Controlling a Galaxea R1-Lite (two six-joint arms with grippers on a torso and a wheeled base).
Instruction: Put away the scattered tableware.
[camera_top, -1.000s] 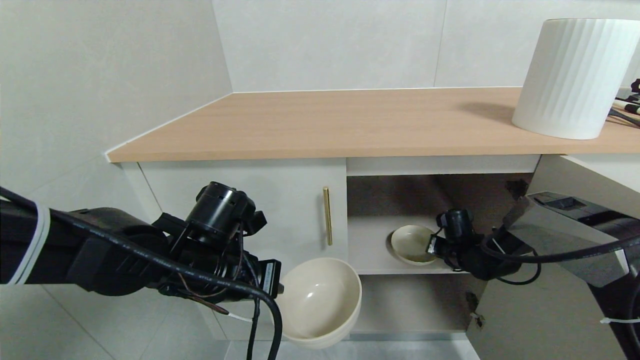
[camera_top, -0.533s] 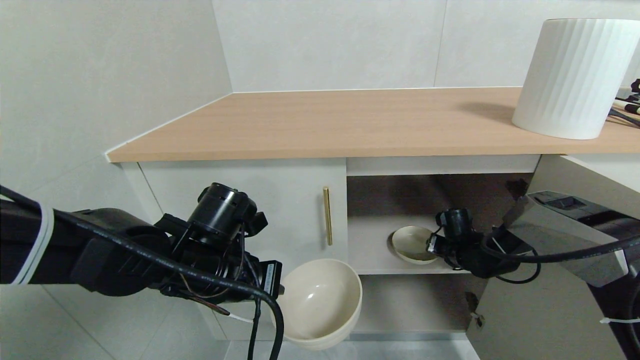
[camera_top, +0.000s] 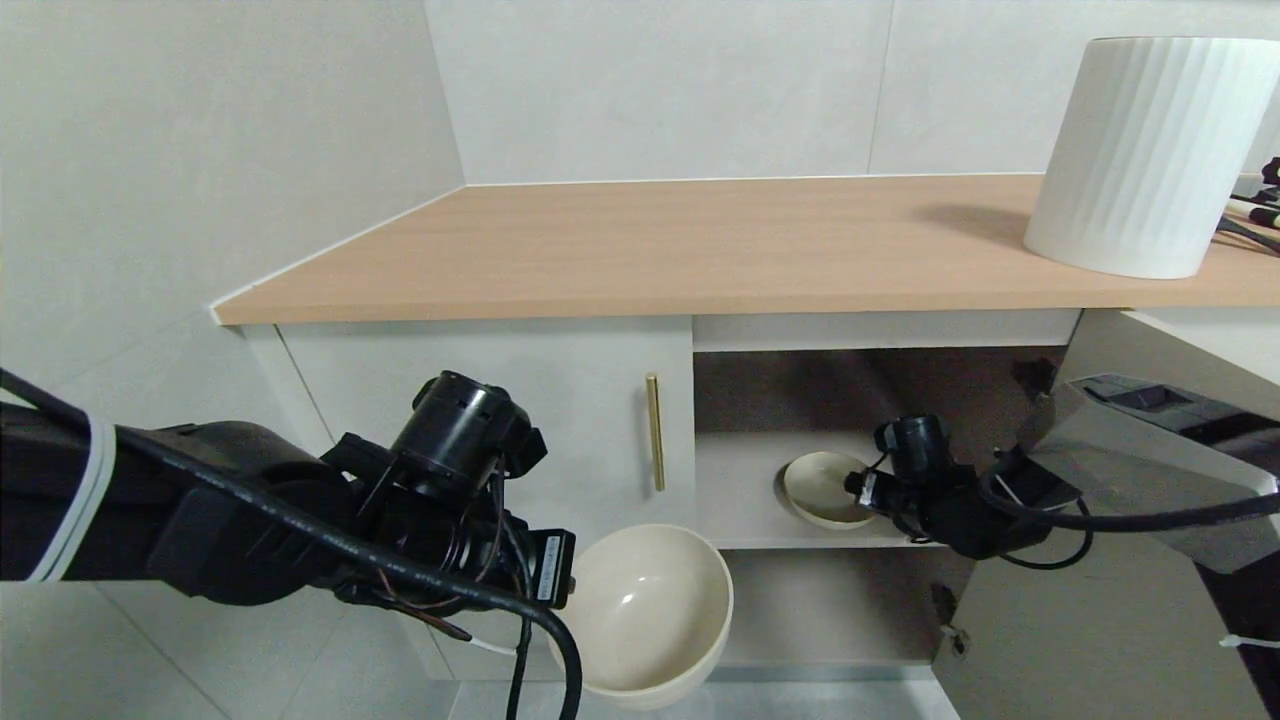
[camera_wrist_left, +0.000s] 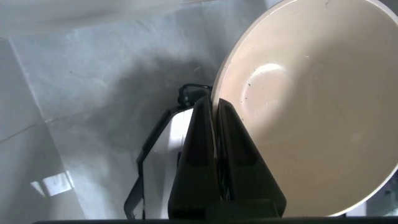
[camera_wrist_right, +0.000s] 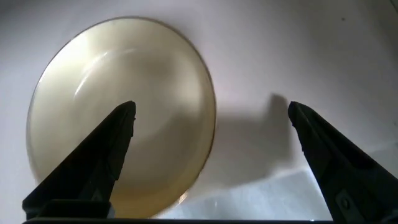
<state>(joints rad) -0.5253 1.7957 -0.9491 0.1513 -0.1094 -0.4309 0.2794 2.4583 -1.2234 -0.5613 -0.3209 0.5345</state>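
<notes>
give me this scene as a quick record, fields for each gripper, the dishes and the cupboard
left gripper: shut on the rim of the large bowl
large bowl: cream, held tilted low in front of the closed cupboard door
right gripper: open, inside the open compartment, at the small dish
small dish: cream, lying on the shelf, not gripped
countertop: wood, with a white ribbed container on the robot's right
</notes>
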